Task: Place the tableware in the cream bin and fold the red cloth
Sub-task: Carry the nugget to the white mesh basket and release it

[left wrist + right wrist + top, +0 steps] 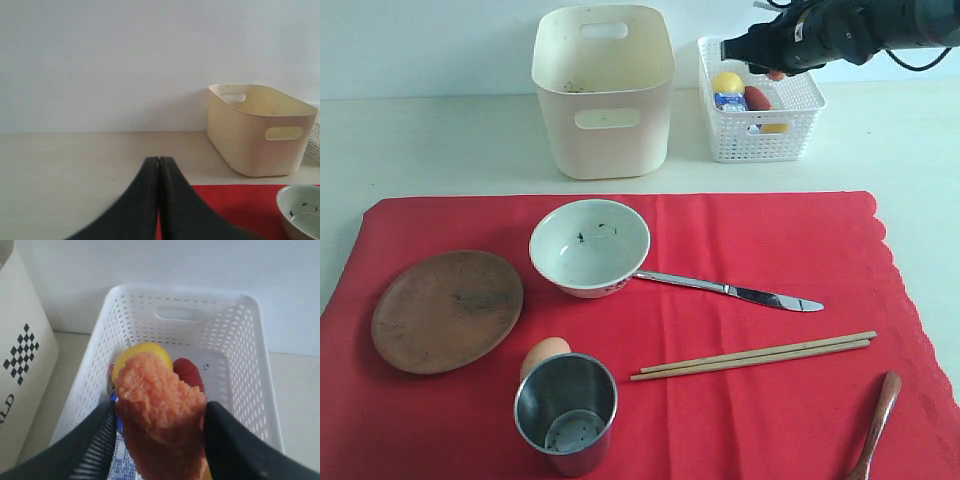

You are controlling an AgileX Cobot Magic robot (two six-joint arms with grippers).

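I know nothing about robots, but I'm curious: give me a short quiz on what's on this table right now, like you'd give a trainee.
1. True or false: an egg lies beside the steel cup on the red cloth.
2. What does the right gripper hold? A) a fork B) an orange nugget C) nothing
3. Which container is below that gripper?
Key: 1 true; 2 B; 3 the white lattice basket.
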